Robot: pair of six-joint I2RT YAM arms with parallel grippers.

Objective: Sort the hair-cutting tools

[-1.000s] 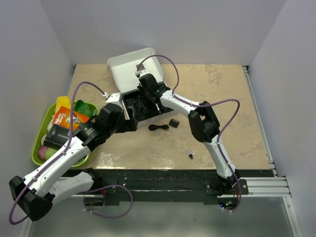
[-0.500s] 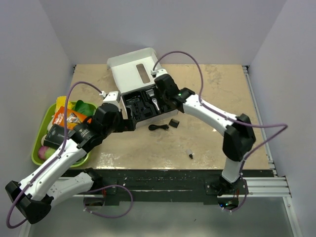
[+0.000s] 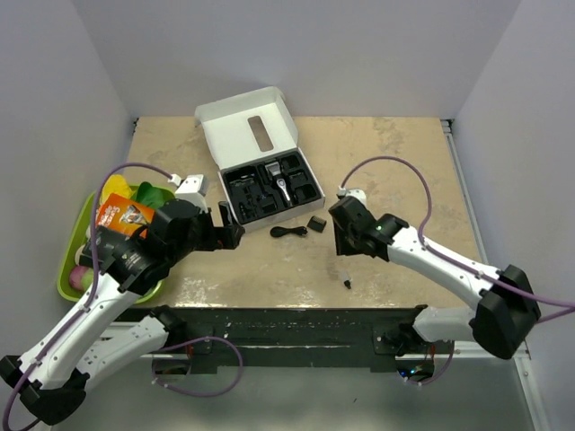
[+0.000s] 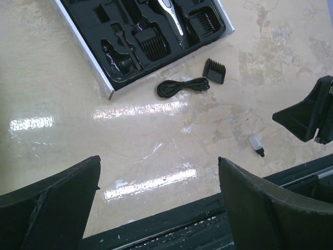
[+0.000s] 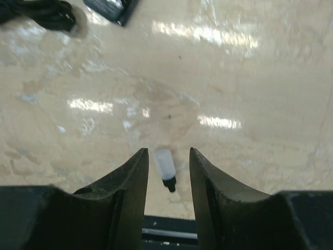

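Right gripper (image 5: 167, 152) withdrawn from box (image 3: 225, 135), jaws part-open over small bottle (image 5: 164, 164); left gripper (image 4: 158, 159) jaws wide

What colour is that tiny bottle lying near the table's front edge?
Whitish, translucent body with a black tip; the right wrist view shows the bottle best.

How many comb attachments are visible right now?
3 comb attachments: two in the box insert, one loose on the table beside the cord. More may be hidden.
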